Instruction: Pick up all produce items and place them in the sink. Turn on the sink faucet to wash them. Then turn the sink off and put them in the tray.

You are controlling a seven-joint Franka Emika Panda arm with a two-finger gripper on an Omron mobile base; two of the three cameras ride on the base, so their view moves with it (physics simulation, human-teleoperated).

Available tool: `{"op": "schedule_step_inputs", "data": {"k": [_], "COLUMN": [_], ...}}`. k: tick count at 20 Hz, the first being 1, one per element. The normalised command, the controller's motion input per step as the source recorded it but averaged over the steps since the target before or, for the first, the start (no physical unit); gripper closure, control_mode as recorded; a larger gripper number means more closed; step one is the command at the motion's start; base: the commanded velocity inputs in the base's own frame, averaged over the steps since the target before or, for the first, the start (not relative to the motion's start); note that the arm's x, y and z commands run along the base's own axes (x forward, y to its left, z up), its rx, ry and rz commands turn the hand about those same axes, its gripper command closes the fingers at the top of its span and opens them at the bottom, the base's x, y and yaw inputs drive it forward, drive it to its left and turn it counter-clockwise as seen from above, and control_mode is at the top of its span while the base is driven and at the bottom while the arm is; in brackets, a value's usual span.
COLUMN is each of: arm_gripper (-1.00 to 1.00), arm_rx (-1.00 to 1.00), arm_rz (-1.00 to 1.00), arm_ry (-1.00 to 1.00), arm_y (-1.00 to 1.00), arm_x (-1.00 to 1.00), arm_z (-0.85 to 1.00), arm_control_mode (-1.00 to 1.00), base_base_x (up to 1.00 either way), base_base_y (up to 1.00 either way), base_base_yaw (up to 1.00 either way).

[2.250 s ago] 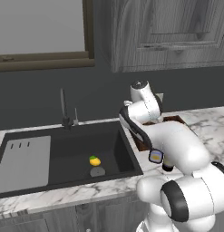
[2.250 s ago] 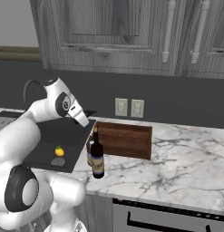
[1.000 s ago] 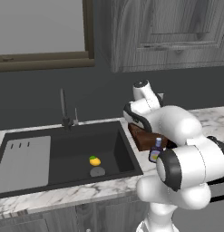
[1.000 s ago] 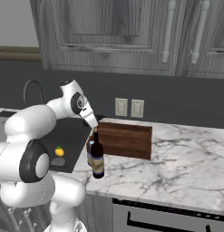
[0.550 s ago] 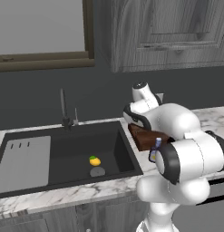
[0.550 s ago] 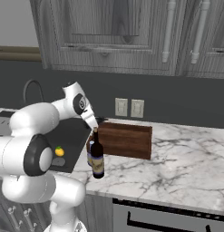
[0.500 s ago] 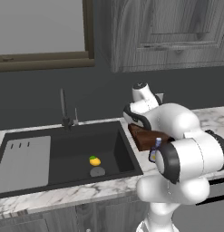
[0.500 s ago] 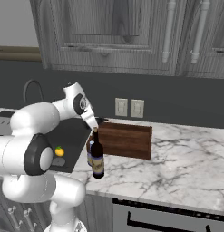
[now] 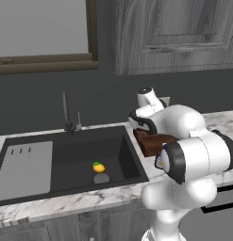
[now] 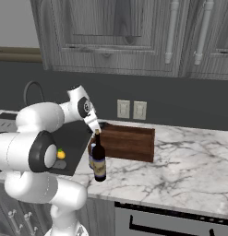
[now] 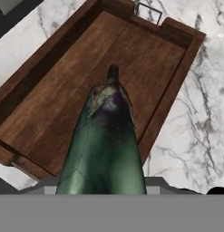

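marble counter (image 10: 180,170) under grey cabinets, with dark sink (image 9: 66,155) and faucet (image 9: 66,113) at left. yellow fruit (image 9: 98,167) lies in the basin beside the drain. gripper (image 10: 93,125) grasps the dark green item (image 11: 106,140) above the wooden tray (image 11: 50,90); wine bottle (image 10: 99,161) stands just beside it.

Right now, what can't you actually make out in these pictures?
- Gripper fingers: in the hand view the dark green item covers them.
- Tray: in the left base view the arm hides most of it.
- Faucet lever: too small to tell its position.
- Lemon: partly behind the arm in the right base view.
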Motion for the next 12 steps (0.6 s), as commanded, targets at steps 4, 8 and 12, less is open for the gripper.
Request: {"op": "schedule_step_inputs", "data": {"k": [4, 8, 12], "arm_gripper": [1.00, 1.00, 1.00], "arm_rx": [0.00, 0.00, 0.00], "arm_rz": [-0.05, -0.05, -0.04], "arm_ry": [0.03, 0.03, 0.03], "arm_y": [-0.02, -0.04, -0.04], "arm_x": [0.10, 0.10, 0.10], "arm_z": [-0.13, -0.14, -0.12], "arm_control_mode": [-1.00, -1.00, -1.00], "base_base_x": [0.00, 0.00, 0.00], "base_base_y": [0.00, 0.00, 0.00], "base_base_yaw": [0.00, 0.00, 0.00]}}
